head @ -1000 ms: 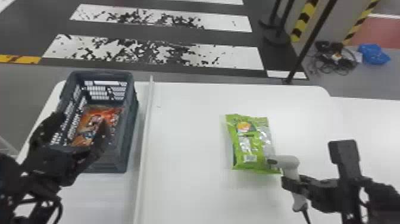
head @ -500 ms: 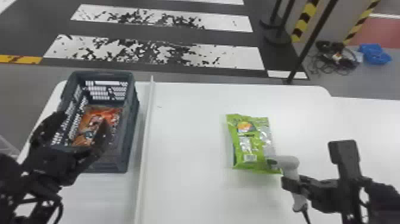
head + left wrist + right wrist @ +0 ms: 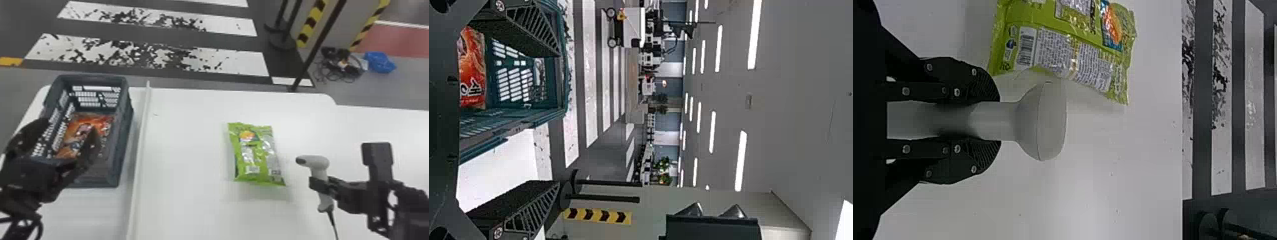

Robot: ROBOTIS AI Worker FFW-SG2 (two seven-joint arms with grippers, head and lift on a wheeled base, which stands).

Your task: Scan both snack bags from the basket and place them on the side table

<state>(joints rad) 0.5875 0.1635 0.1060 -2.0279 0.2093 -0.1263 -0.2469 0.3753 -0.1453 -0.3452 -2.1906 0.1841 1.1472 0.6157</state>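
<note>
At desk's (image 3: 185, 134) left edge, held left gripper (image 3: 70, 126) spread by basket (image 3: 124, 143); beside green bag (image 3: 257, 156), clasped scanner (image 3: 319, 163) with right gripper (image 3: 320, 185).

Snack bag (image 3: 255, 156) green; basket (image 3: 124, 140) dark grey-blue

Orange bag (image 3: 80, 127) partly behind left claw (image 3: 69, 125)

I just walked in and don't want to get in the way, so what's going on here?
A robot is working on two snack bags. Its right end effector grips a handheld scanner beside the green snack bag, which lies on the white table. Its left end effector is open at the plastic basket, where the orange snack bag lies. Neither bag is gripped; I can't tell whether either has been scanned.
</note>
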